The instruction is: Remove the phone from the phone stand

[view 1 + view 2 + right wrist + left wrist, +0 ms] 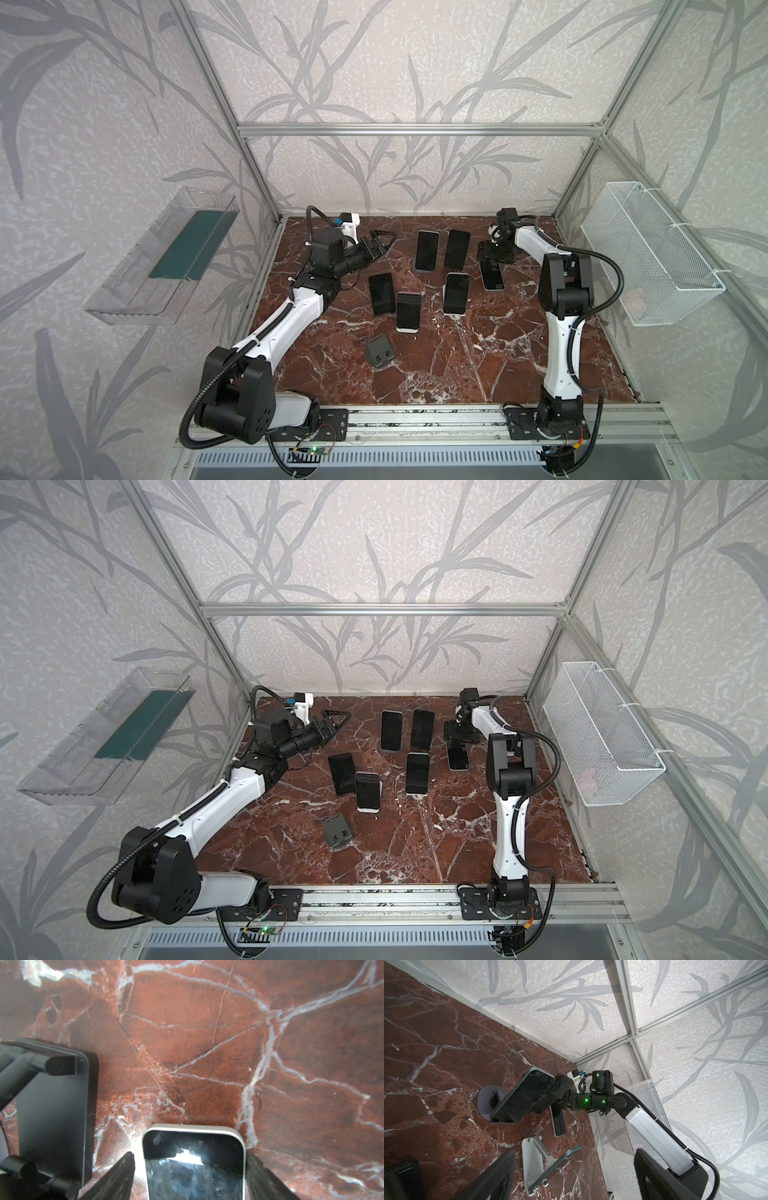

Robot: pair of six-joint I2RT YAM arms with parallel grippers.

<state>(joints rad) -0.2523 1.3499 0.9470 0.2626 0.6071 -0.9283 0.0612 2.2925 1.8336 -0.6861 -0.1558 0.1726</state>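
A white-edged phone (193,1163) with a dark screen lies flat on the marble between my right gripper's (189,1156) fingers. There is a gap at one finger, and the other is close against the phone's edge. The jaws stand open. Beside it sits a black phone stand (54,1109) holding a dark phone. In both top views the phone (492,276) (458,758) lies at the back right, just in front of the right gripper (490,259). My left gripper (388,243) (575,1152) hovers at the back left, open and empty.
Several other phones rest on stands mid-table, e.g. (427,250), (381,294), (456,293). An empty grey stand (380,351) sits nearer the front. A wire basket (648,253) hangs on the right wall and a clear tray (166,257) on the left.
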